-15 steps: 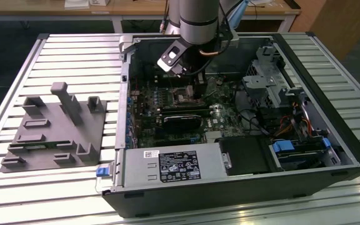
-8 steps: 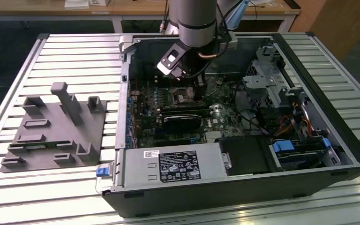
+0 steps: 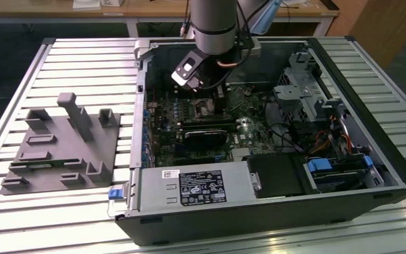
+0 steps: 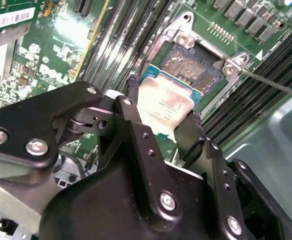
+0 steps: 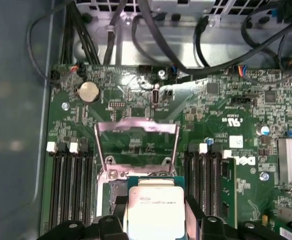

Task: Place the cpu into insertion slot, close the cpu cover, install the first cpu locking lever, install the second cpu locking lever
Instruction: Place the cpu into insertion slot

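Note:
My gripper (image 4: 162,119) is shut on the cpu (image 4: 164,102), a pale silver-beige square chip with a green edge, pinched between the two black fingers (image 4: 130,107). The chip hangs tilted just over the insertion slot (image 4: 192,67), a square black socket with a metal rim, partly overlapping one side of it. In the first wrist view the cpu (image 5: 156,202) sits over the slot (image 5: 112,192). Beyond it, the cpu cover (image 5: 136,127), a thin silvery frame, stands raised open. In the exterior view the gripper (image 3: 208,99) reaches down into the computer case over the motherboard.
Rows of black memory slots (image 5: 68,185) flank the socket on both sides. A thin metal lever rod (image 4: 273,84) sticks out beside the socket. A long black card (image 3: 206,135), cables (image 3: 326,140) and a power supply (image 3: 196,186) fill the open case. A grey fixture (image 3: 62,145) lies at the exterior view's left.

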Available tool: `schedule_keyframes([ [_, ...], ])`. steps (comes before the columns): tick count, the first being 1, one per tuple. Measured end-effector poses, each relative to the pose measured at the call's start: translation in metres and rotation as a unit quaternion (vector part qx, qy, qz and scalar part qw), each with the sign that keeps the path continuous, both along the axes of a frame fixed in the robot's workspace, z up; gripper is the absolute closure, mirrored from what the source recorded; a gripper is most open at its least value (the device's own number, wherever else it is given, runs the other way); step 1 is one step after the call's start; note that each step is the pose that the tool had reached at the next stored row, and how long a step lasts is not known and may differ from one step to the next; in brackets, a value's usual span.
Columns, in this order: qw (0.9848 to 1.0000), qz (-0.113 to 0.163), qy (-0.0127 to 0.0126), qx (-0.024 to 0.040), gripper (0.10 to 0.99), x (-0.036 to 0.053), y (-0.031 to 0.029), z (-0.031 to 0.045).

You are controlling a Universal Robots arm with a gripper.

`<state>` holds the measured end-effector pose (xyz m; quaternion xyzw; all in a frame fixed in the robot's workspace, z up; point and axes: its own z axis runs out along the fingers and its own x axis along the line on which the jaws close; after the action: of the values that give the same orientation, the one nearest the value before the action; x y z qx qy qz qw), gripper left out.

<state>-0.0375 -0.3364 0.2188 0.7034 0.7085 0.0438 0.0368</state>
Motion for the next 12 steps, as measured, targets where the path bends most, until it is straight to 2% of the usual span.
schedule_keyframes([
  [8, 0.9999, 0.0, 0.0, -0.0116, 0.549, -0.0071, 0.0089, -0.0071],
  [12, 0.9999, 0.0, 0.0, -0.0135, 0.549, -0.0085, 0.0115, -0.0109],
])
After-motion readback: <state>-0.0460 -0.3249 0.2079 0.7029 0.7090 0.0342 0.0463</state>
